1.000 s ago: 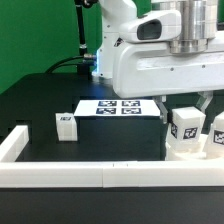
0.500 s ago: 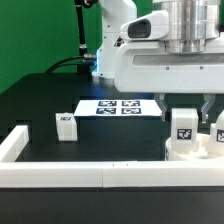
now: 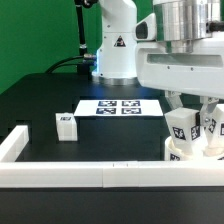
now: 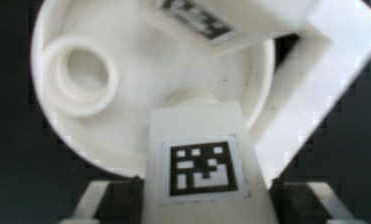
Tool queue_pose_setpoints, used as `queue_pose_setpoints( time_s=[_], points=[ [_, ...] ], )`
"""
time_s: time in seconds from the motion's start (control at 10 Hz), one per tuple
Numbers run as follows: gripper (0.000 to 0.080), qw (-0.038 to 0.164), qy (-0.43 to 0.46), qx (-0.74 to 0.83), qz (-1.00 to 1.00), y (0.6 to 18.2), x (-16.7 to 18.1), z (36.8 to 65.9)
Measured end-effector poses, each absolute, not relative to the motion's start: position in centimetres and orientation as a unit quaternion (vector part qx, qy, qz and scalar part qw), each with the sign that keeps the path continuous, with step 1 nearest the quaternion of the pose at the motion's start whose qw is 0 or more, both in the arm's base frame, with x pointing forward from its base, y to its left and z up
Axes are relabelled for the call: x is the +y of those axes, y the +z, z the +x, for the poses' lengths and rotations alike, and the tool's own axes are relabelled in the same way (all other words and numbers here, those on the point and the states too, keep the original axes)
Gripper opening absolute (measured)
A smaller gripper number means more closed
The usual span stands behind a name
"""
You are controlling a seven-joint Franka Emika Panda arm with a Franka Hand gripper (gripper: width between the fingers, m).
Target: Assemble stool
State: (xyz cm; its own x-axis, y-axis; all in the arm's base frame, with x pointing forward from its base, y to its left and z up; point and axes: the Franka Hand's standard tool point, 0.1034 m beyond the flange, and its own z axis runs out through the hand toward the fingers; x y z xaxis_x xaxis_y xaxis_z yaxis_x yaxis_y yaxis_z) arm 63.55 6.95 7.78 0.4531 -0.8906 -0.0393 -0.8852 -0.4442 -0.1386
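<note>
The round white seat (image 3: 192, 152) lies at the exterior view's right, by the front rail; in the wrist view it fills the frame (image 4: 111, 110). Two tagged white legs stand on it, one nearer (image 3: 181, 126) and one behind (image 3: 216, 126). My gripper (image 3: 193, 108) comes straight down over the nearer leg. In the wrist view that leg (image 4: 200, 150) sits between my fingers (image 4: 116, 205), with the pads against both of its sides. A third leg (image 3: 66, 124) stands alone at the exterior view's left.
The marker board (image 3: 118, 107) lies flat behind the middle of the table. White border rails run along the front (image 3: 100, 177) and the left (image 3: 12, 145). The arm's base (image 3: 115, 50) stands at the back.
My hand has turned about its vertical axis and its body has swung toward the exterior view's right. The held leg has turned a good way with it. The lone leg has not moved.
</note>
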Motion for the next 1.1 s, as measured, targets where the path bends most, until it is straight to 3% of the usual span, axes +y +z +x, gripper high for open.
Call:
queue_pose_setpoints(
  time_s=[0.5,0.8,1.1],
  points=[
    [0.0343,0.073,-0.007,0.634,-0.770,7.7,7.6,63.5],
    [0.0343,0.079,0.018,0.784,-0.616,7.4,9.6,64.0],
    [0.0343,0.095,0.024,0.855,-0.509,7.4,11.4,64.4]
  ],
)
